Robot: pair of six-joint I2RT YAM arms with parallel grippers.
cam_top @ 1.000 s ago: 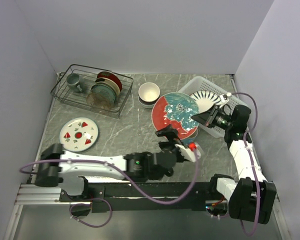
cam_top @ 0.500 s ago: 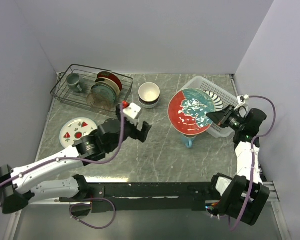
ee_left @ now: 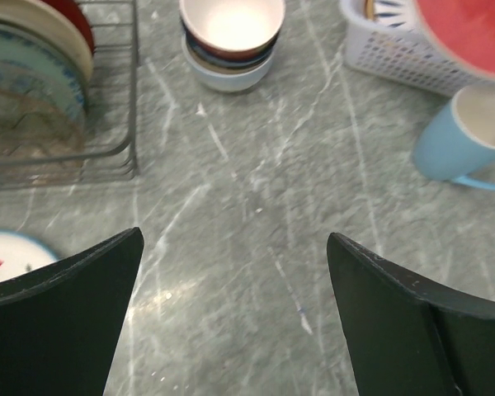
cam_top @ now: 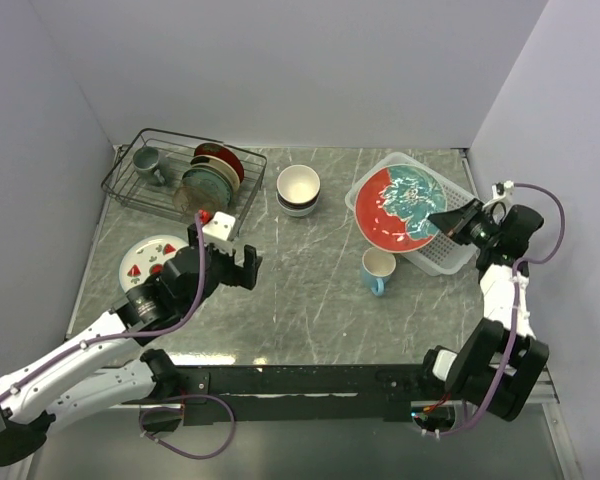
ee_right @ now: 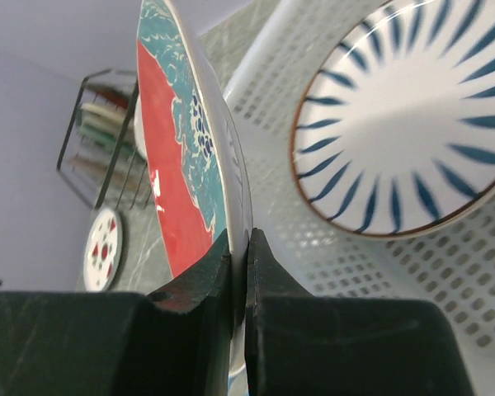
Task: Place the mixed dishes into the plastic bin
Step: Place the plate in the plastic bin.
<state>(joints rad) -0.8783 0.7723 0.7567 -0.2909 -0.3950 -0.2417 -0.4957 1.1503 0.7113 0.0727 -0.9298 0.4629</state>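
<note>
my right gripper (ee_right: 239,241) is clamped on the rim of the red plate (ee_right: 175,198): red glaze, teal speckled patch, tilted on edge over the white lattice plastic bin (ee_right: 313,247). navy-striped plate (ee_right: 404,124) lies inside. left gripper (ee_left: 235,241) spread wide, holding nothing.

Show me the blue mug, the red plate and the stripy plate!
blue mug (cam_top: 378,265), top view, its open mouth
red plate (cam_top: 377,214), top view, its red half
stripy plate (ee_right: 408,111), right wrist view, its white middle
</note>
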